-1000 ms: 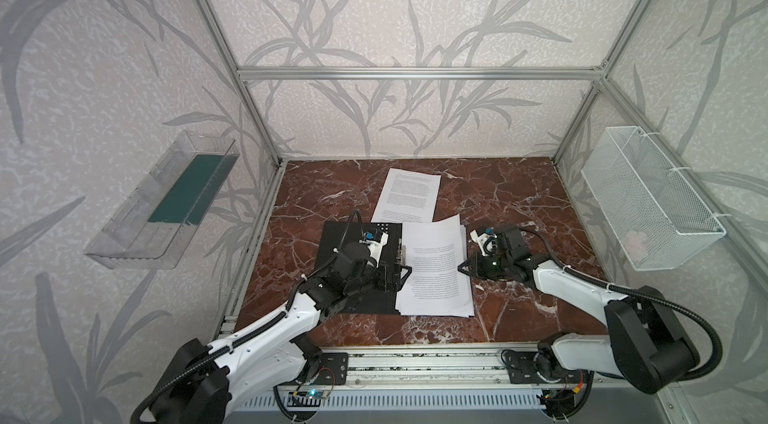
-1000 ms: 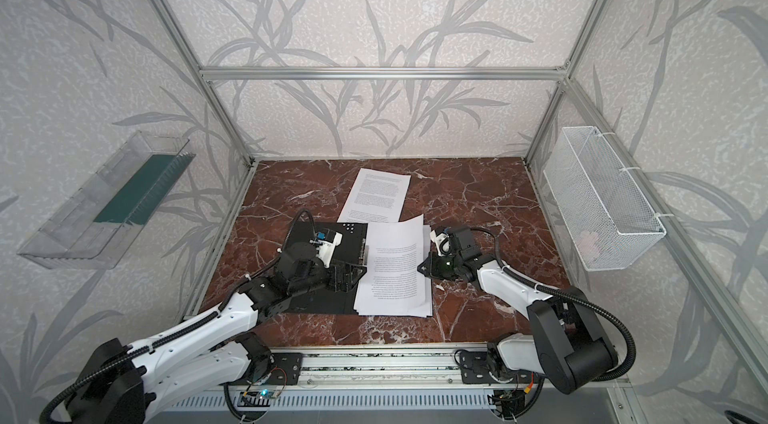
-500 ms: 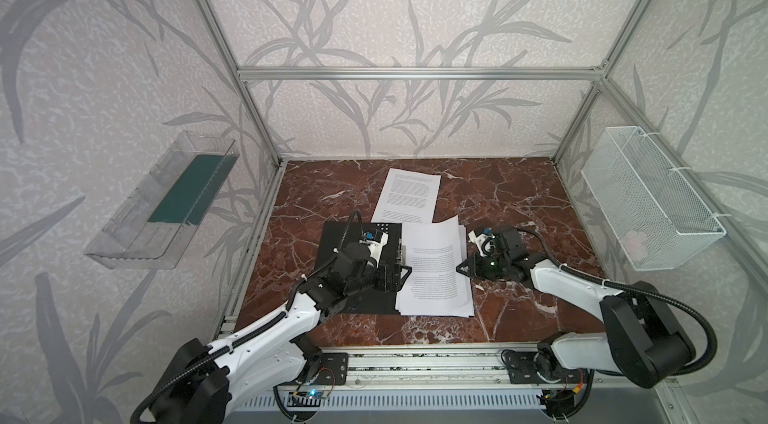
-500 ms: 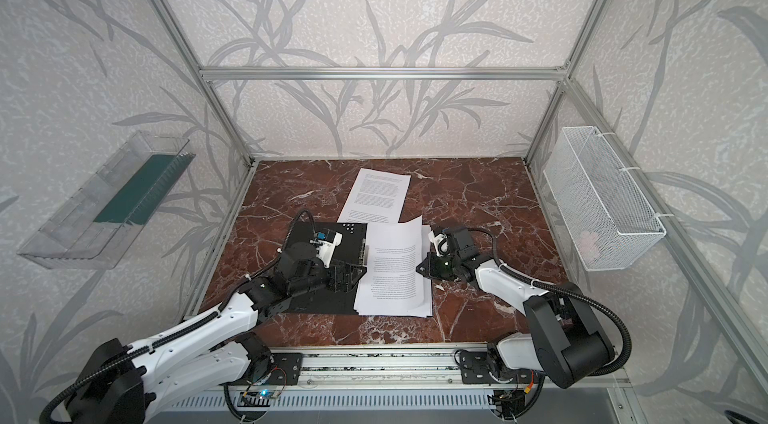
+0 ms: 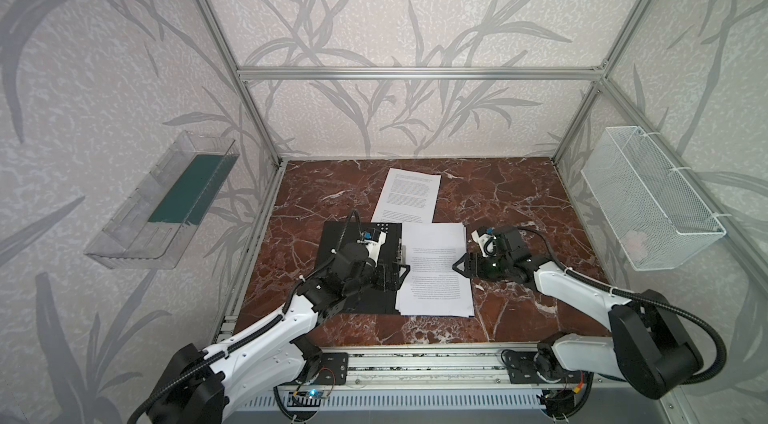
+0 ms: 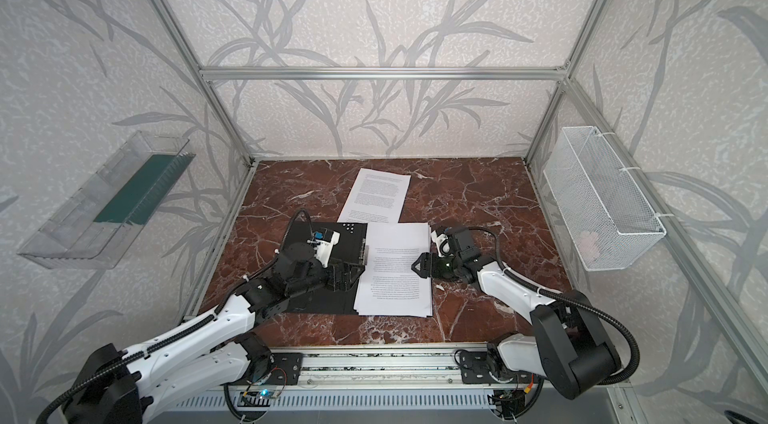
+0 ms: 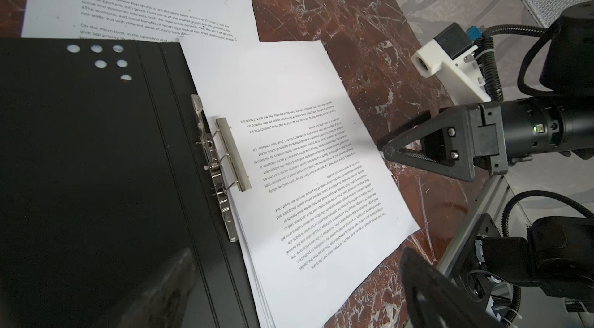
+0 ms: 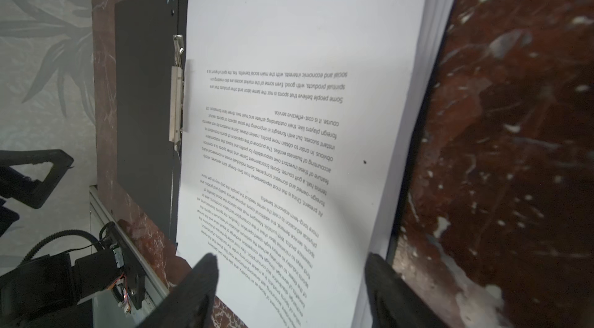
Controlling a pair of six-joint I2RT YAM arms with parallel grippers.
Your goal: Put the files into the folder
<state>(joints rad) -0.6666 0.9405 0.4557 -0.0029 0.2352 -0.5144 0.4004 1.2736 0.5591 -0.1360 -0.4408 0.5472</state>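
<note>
Folder (image 5: 371, 304): open, black inside up, centre-left.
Files (image 5: 434, 272): stacked right of metal clip (image 7: 229, 152); loose sheet (image 5: 409, 199) farther back.
Left gripper (image 5: 397, 274): jaws apart over folder.
Right gripper (image 5: 457, 267): jaws apart at stack's right edge.

Folder (image 5: 332, 237): laid open and flat on the table (image 5: 519, 193), left of centre, toward the front.
Clip (image 7: 225, 152): fixed along the folder's spine, at the left edge of the stack.
Files (image 5: 434, 276): stacked on the folder's right half, right of the clip.
Loose sheet (image 5: 409, 197): laid behind the folder; its near edge is covered by the folder's far edge.
Left gripper (image 5: 397, 276): held over the folder, just left of the stack.
Right gripper (image 5: 459, 266): placed at the stack's right edge; contact cannot be told.
Tray (image 5: 158, 210): mounted on the left wall.
Basket (image 5: 648, 197): hung on the right wall.
</note>
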